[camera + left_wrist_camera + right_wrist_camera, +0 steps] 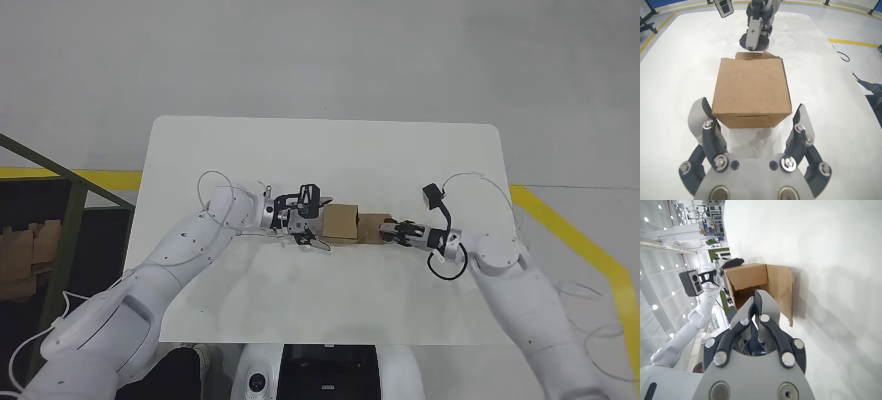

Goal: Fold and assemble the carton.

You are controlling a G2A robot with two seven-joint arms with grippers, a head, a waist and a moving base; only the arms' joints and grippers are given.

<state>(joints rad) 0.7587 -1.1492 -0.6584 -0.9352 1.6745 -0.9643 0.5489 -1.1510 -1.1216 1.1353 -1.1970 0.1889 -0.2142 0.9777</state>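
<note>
white glossy arms (190, 250); grey metal left tool (752, 104), black links (708, 144), black pads (706, 107), silver screws (708, 125).

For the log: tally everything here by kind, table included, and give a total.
carton: 1
grippers: 2, the left gripper and the right gripper
table: 1
Total: 4

Stretched inward with wrists low: left arm (190, 250), right arm (520, 285). Level left gripper (752, 106), fingers (696, 113) spread wide apart. Opposite, right gripper (755, 298) rolled sideways, fingers pressed together, tips pointing toward it.
</note>
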